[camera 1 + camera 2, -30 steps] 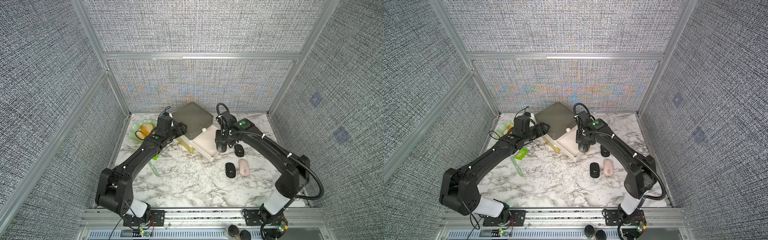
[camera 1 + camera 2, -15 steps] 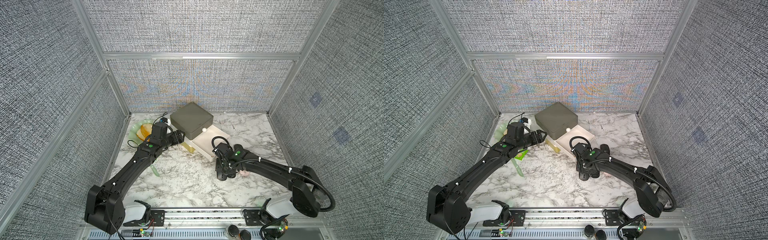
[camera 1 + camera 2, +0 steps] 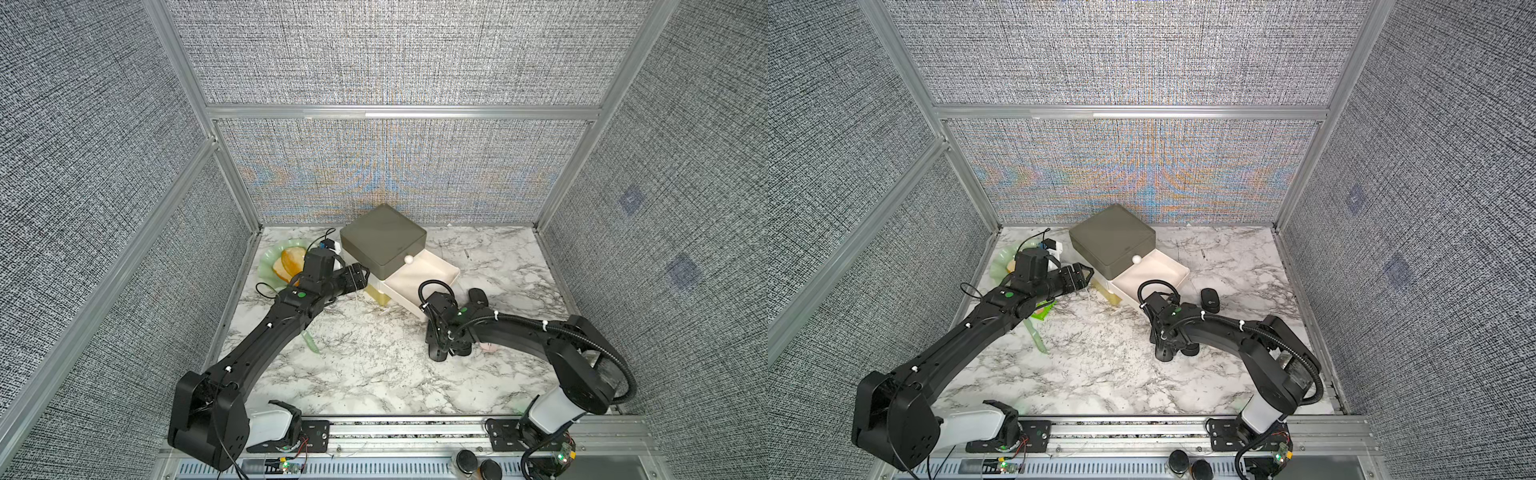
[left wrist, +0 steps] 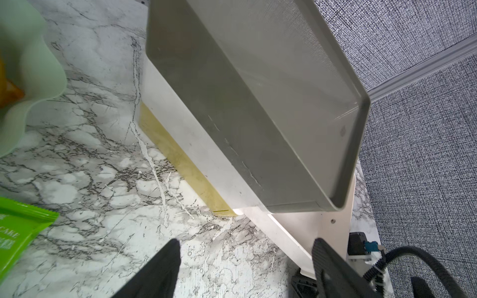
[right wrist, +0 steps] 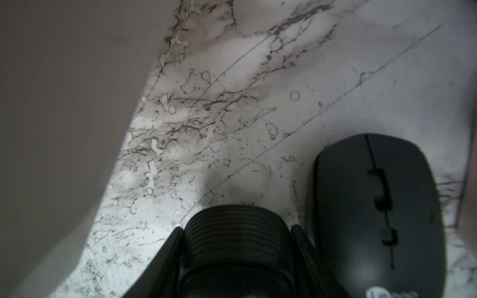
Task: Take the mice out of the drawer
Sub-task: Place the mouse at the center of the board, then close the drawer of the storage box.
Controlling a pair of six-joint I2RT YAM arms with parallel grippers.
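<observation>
Down on the marble tabletop [image 3: 374,365], just in front of the pulled-out white drawer [image 3: 422,272], the right pincer [image 5: 236,229] is clamped on a black mouse [image 5: 237,247], right beside another black mouse [image 5: 374,214] lying flat. A third black mouse [image 3: 478,298] sits by the drawer's corner, and a pink mouse [image 3: 490,348] peeks out from under the arm. The left pincer [image 4: 245,243] is spread apart, holding nothing, next to the drawer unit's side.

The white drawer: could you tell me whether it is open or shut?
Open: the white drawer sticks out from under the grey box, its inside exposed in both top views.
</observation>
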